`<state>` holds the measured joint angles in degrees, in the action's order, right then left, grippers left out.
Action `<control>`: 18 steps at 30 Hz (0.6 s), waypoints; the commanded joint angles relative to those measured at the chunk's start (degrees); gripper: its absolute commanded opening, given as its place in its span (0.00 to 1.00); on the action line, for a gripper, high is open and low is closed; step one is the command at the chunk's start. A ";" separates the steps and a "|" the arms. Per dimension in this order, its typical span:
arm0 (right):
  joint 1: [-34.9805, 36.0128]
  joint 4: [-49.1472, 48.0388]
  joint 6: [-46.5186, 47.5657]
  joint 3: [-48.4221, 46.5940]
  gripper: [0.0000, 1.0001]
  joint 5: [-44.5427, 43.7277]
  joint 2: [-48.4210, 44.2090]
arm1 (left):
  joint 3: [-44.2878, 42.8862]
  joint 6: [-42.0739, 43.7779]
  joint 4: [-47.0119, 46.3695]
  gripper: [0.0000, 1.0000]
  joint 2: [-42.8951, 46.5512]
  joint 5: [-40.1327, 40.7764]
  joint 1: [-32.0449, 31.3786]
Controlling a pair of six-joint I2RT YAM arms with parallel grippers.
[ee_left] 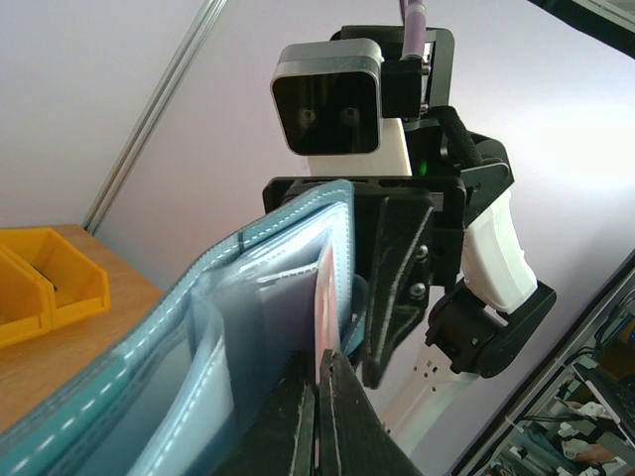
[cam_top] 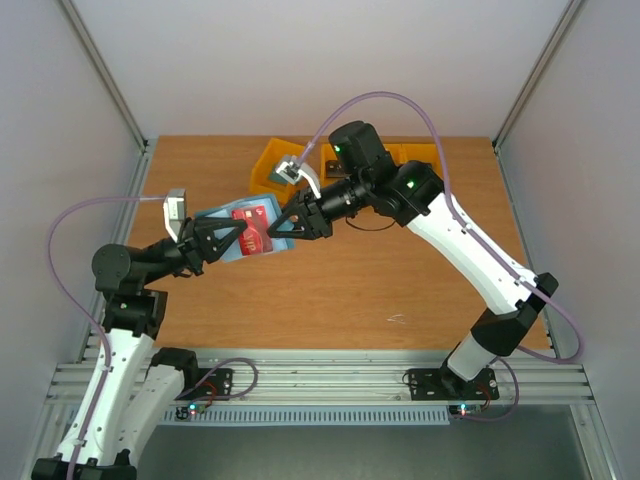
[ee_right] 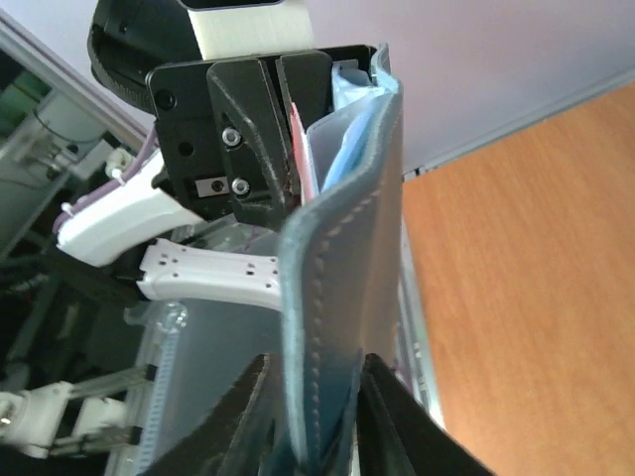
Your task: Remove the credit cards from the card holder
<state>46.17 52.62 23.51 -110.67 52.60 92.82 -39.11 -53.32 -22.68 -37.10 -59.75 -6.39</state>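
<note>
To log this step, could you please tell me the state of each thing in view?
card holder: open, held off the table
red card: in a pocket of the card holder
left gripper: shut on red card
right gripper: closing on card holder
yellow bins: upright on the table

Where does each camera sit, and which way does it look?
Top external: above and behind the arms, looking down at the table; both arms show.
Left wrist: on the left arm, facing the right arm past the left gripper, shut on a red card.
Right wrist: on the right arm, looking past the right gripper, closing on the card holder, at the left arm.
Shared: both see the card holder from opposite ends.
</note>
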 commanded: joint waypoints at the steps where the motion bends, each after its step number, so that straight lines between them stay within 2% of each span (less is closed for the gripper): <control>1: 0.06 -4.75 -3.71 -0.80 0.16 2.95 1.40 | -0.22 1.22 -0.33 0.00 0.22 -0.39 0.32; 6: 0.05 -4.22 -3.82 -1.80 0.02 2.29 2.31 | 0.07 1.23 0.83 0.00 0.40 0.61 0.33; 9: -0.06 -4.37 -3.74 -1.74 0.01 0.80 1.90 | 0.28 1.08 1.43 0.02 0.52 1.16 0.33; 13: -1.14 -5.25 -4.86 -1.53 0.01 1.84 1.73 | 1.00 0.60 1.73 0.17 0.77 1.43 0.33; 18: -1.92 -5.46 -5.20 -1.27 0.01 2.71 1.59 | 1.32 0.32 2.08 0.18 0.89 1.92 0.33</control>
<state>44.95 49.63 19.29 -110.74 52.82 94.78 -38.59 -53.12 -20.36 -36.97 -58.46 -6.13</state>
